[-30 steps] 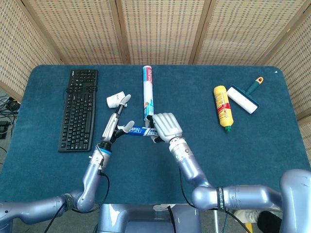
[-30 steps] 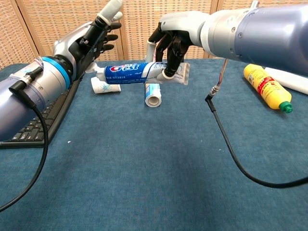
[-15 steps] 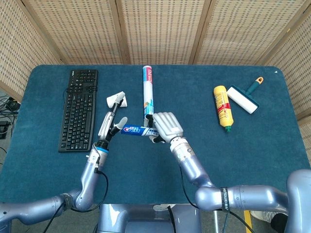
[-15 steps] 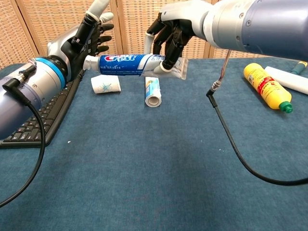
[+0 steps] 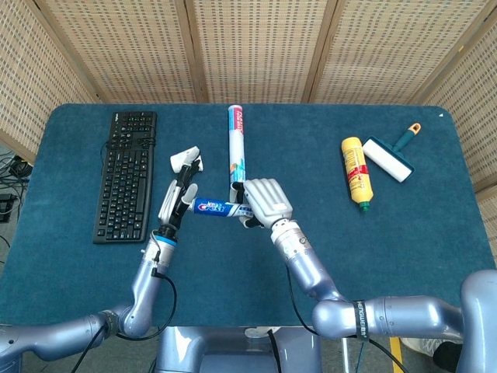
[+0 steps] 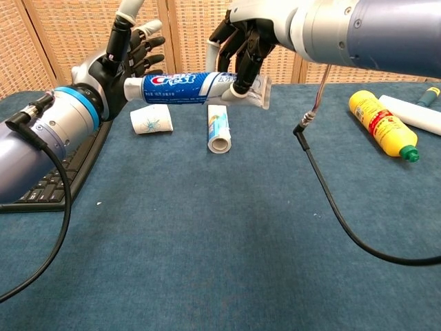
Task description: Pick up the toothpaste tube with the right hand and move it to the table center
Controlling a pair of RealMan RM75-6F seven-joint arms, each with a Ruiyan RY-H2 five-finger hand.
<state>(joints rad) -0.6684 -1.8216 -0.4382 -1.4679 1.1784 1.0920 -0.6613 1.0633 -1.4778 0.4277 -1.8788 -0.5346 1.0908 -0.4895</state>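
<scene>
A blue and white toothpaste tube (image 6: pixel 191 87) (image 5: pixel 217 207) hangs level above the table, lifted clear of the blue cloth. My right hand (image 6: pixel 242 41) (image 5: pixel 264 200) grips its flat crimped end, fingers curled around it. The cap end points toward my left hand (image 6: pixel 131 52) (image 5: pixel 177 202), which is raised beside it with fingers spread and nothing in them. I cannot tell if the cap touches that hand.
A paper cup (image 6: pixel 151 119) lies on its side and a long white tube (image 6: pixel 219 129) lies under the toothpaste. A black keyboard (image 5: pixel 126 173) is at the left. A yellow bottle (image 5: pixel 355 169) and a lint roller (image 5: pixel 390 155) lie at the right.
The right hand has lifted the toothpaste tube higher and levelled it. The left hand turned a little, staying spread beside the cap.
</scene>
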